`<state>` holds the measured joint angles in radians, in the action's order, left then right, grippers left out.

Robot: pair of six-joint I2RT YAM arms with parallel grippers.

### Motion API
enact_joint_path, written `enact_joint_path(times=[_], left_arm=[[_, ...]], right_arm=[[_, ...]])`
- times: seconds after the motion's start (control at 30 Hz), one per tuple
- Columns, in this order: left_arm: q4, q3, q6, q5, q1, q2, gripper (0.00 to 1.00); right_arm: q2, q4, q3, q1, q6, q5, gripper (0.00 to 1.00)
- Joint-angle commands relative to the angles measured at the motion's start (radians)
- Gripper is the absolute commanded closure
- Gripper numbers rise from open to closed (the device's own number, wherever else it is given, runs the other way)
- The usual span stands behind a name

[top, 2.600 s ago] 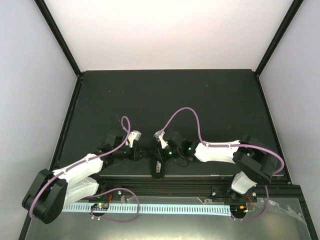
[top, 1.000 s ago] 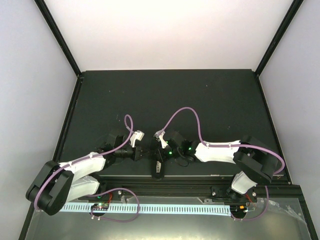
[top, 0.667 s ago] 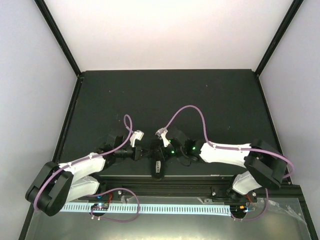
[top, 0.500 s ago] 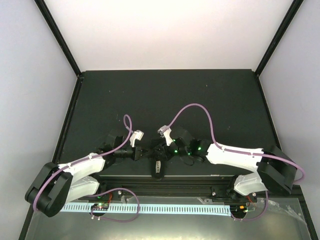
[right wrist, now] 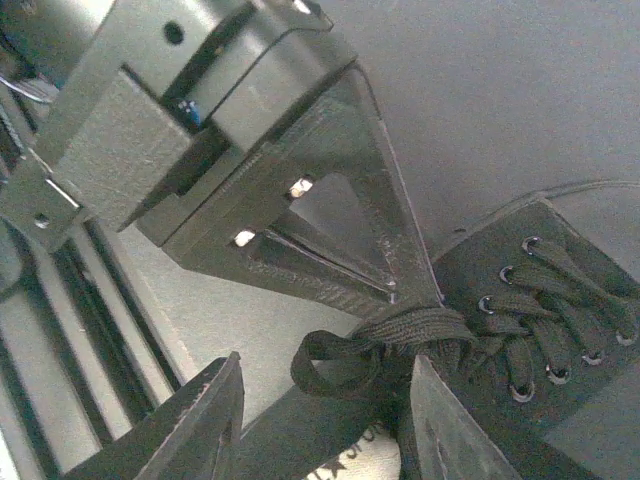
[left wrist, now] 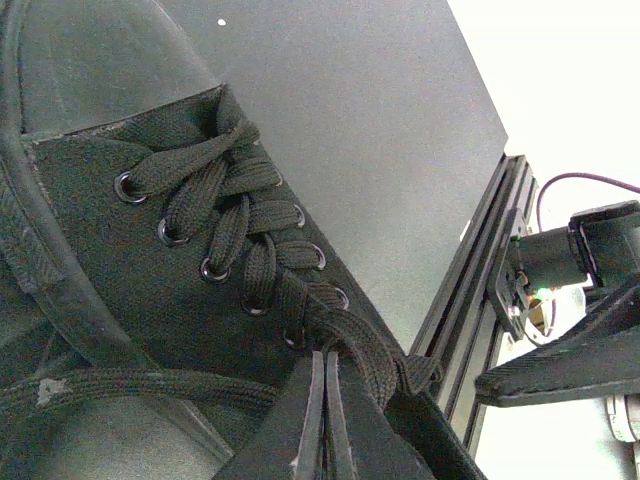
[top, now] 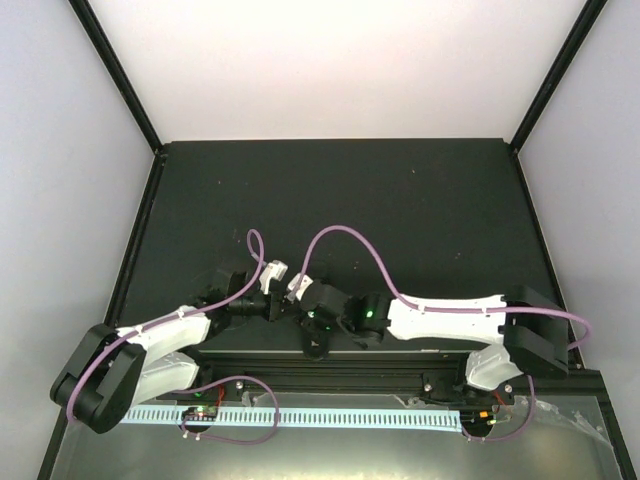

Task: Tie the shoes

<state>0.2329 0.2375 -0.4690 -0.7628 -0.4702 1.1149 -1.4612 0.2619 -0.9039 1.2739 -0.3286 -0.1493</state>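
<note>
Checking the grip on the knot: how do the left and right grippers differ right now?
The left gripper is shut, pinching the lace; the right gripper stands open, gripping nothing. The left gripper's tips meet on the lace, while the right gripper's fingers straddle its loop. Both are black and close to the shoe.

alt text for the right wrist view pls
The left gripper, jaws shut, pinches a black lace at the end of the lacing of a black shoe on a dark table. In the foreground the right gripper is open, its two fingers either side of the lace's loose loop.
</note>
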Motion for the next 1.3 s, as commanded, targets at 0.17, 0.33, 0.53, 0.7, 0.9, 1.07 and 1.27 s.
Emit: enact_joint_path(times=[0.17,0.33,0.53,0.7,0.9,1.07,1.27], left_arm=[[0.003,0.014,-0.001,-0.001,0.007,0.022,0.99],[0.0,0.017,0.001,0.0,0.007,0.025,0.98],[-0.001,0.02,0.003,-0.001,0.008,0.03,0.98],[-0.001,0.022,0.001,-0.001,0.007,0.031,0.99],[-0.005,0.023,0.002,0.001,0.007,0.032,0.99],[-0.008,0.025,0.005,0.003,0.007,0.032,0.98],[-0.03,0.016,-0.005,0.055,0.009,0.008,0.99]], right_arm=[[-0.125,0.128,-0.104,0.084,0.084,-0.264,0.51],[-0.148,0.127,-0.12,0.105,0.094,-0.286,0.52],[-0.171,0.119,-0.134,0.125,0.108,-0.283,0.52],[-0.211,0.136,-0.159,0.135,0.114,-0.303,0.52],[-0.223,0.152,-0.167,0.136,0.105,-0.331,0.59],[-0.198,0.15,-0.16,0.136,0.078,-0.357,0.83],[-0.119,0.107,-0.116,0.114,0.039,-0.283,0.98]])
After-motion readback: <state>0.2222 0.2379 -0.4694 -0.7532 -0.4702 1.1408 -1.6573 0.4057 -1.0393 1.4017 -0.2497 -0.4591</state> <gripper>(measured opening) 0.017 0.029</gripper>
